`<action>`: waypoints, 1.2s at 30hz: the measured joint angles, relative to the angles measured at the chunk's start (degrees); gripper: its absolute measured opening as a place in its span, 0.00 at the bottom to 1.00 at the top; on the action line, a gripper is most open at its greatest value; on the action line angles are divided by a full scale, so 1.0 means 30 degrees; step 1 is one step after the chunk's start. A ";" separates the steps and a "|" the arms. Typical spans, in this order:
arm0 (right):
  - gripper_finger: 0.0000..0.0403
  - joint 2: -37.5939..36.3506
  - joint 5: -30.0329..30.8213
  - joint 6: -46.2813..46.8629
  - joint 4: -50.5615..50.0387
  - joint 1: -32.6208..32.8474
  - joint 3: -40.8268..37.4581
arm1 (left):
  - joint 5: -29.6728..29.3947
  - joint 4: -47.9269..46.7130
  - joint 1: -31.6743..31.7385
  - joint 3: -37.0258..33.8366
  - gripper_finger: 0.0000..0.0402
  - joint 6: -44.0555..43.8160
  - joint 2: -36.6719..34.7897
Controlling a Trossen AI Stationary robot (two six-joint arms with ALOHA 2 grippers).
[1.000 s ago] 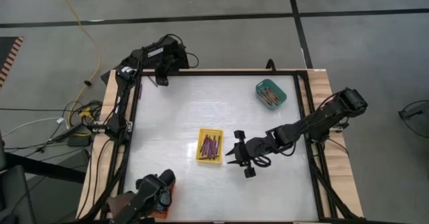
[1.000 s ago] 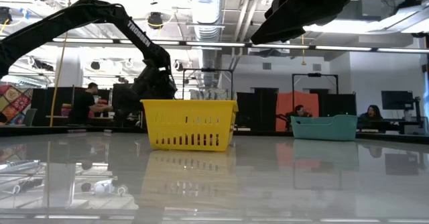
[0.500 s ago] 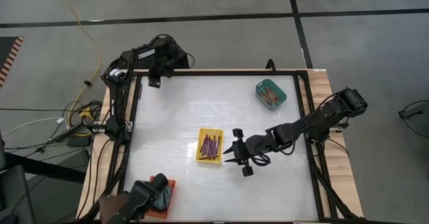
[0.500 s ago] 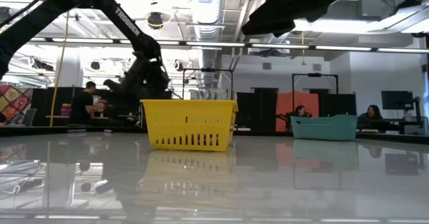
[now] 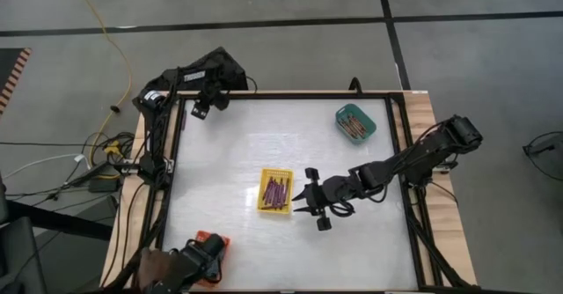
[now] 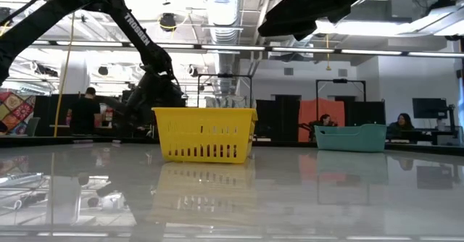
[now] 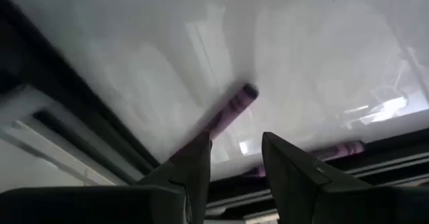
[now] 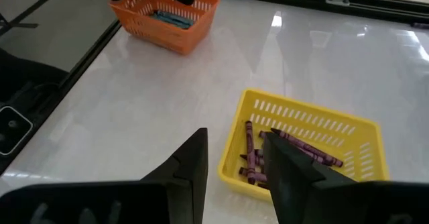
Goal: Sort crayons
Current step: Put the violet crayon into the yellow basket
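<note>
Crayons are what matters here, so: bottom left of the overhead shot has the orange tray (image 5: 215, 242) at the table's near edge, with another black robot arm right at it; the right wrist view shows bluish-grey sticks (image 8: 169, 17) lying in that tray. Around the middle sits the yellow tray (image 5: 275, 191) holding purple crayons (image 5: 278, 191), thin little paper-wrapped sticks lying roughly parallel. The right gripper (image 5: 305, 203) hovers just beside that tray's right edge, fingers set narrowly apart and holding nothing. Farther back at upper right, the teal tray (image 5: 355, 122) has reddish crayons (image 5: 354, 126) in it. At the far upper-left corner is the left gripper (image 5: 201, 110), fingers slightly apart, with a loose purple crayon (image 7: 228, 109) on the table just ahead of its tips.
</note>
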 joint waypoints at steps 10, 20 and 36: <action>0.34 0.0000 0.0000 0.0000 0.0001 0.0000 0.0000 | 0.1370 0.0974 -0.0236 -0.0267 0.31 0.0095 0.0051; 0.34 0.0000 -0.0007 0.0201 0.0014 0.0306 0.0000 | 0.0279 0.0824 -0.0219 -0.0260 0.31 -0.0354 0.0058; 0.34 -0.0007 -0.0015 0.0342 0.0240 0.0486 -0.0001 | 0.0327 0.1848 -0.0395 -0.0196 0.05 -0.1724 0.0899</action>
